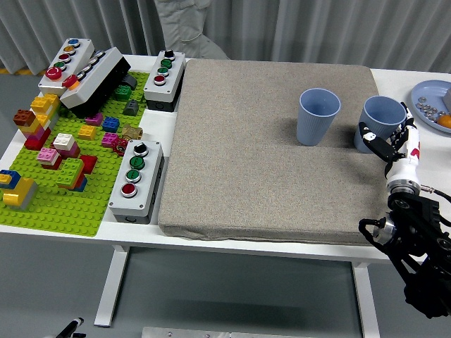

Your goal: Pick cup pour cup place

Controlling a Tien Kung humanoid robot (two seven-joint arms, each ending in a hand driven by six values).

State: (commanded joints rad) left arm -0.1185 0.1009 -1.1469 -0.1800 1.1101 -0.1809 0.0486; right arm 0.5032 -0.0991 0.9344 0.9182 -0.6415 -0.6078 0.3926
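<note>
Two blue cups stand upright on the grey mat (268,148). One cup (317,116) is right of the mat's centre; the other cup (381,122) stands near the mat's right edge. My right hand (392,144) has come in from the lower right and sits just in front of the right cup, its fingers spread around the cup's near side without closing on it. Whether they touch the cup I cannot tell. My left arm is out of sight but for the gripper's tip at the bottom left.
A blue plate (430,102) with small items lies at the far right. Left of the mat sit grey button boxes (137,179) (165,81), a green baseplate (63,176) with several bricks, and more button boxes (84,74). A person (187,28) stands beyond the table's far edge.
</note>
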